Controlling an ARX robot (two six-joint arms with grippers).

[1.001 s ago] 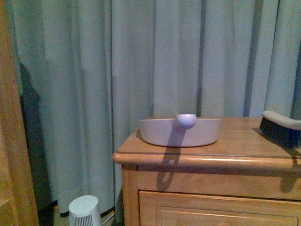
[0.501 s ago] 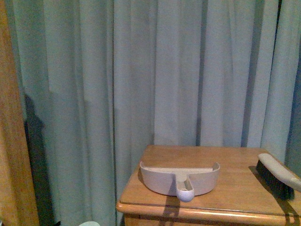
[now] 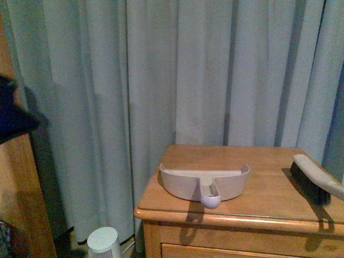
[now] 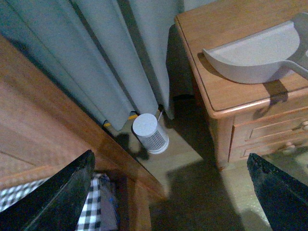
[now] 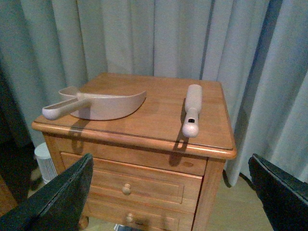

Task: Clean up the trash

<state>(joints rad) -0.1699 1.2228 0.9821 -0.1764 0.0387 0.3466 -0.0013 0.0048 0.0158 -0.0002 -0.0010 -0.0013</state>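
Before the nightstand with its dustpan, the left gripper and right gripper both gape, grasping nothing.

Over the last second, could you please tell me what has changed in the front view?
The viewpoint shifted slightly: it still looks down on the nightstand top. A dark shape has entered at the left edge. The dustpan and brush lie where they were on the nightstand, untouched; nothing was gripped or released.

Dustpan, brush occupy nightstand top; bare wood between them.
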